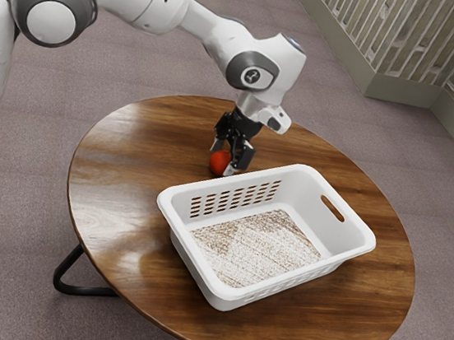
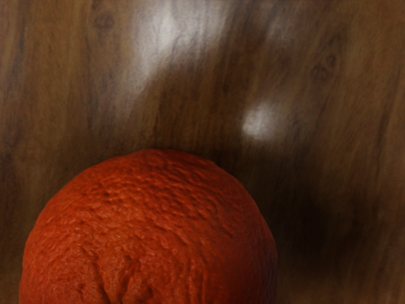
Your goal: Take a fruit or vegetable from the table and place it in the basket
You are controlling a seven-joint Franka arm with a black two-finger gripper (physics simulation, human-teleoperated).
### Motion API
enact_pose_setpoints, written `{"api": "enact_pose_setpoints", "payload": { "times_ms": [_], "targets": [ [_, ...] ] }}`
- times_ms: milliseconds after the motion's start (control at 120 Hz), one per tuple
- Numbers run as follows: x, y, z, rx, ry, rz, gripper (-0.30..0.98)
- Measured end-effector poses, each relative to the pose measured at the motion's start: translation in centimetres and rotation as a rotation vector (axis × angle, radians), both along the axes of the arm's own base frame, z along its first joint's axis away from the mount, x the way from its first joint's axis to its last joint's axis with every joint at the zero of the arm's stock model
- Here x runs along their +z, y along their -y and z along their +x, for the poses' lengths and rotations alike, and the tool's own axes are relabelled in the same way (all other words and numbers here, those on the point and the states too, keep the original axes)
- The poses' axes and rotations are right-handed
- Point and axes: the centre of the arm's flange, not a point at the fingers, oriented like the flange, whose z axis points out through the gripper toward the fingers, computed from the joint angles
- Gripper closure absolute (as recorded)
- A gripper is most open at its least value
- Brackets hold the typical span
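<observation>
Since the gripper (image 1: 221, 160) stands wide around the orange (image 2: 149, 234), centre its 2 fingers (image 1: 229, 170) low about the fruit's middle before closing evenly and lifting gently.

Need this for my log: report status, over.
Gripper down at reddish fruit, grip unclear. Fruit outside basket. Basket's near wall in the way, likely needs lifting over.
</observation>
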Motion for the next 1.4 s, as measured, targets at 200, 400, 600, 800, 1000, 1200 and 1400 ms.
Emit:
{"api": "enact_pose_setpoints", "payload": {
  "times_ms": [200,400,600,800,1000,1200,1400],
  "targets": [
    [-0.3,0.0,-0.1,0.002,-0.003,-0.004,0.02],
    [-0.7,0.0,-0.3,0.007,-0.009,-0.010,0.19],
    [-1.2,0.0,-0.4,0.008,-0.015,-0.013,0.26],
    [-1.0,-0.1,-0.3,0.009,-0.005,-0.010,0.29],
    [1.2,-0.1,-0.6,0.009,0.034,-0.002,0.31],
    [4.6,-0.2,-0.7,0.008,0.096,0.011,0.32],
    [8.7,-0.1,-1.3,0.005,0.167,0.027,0.32]
  ]
}}
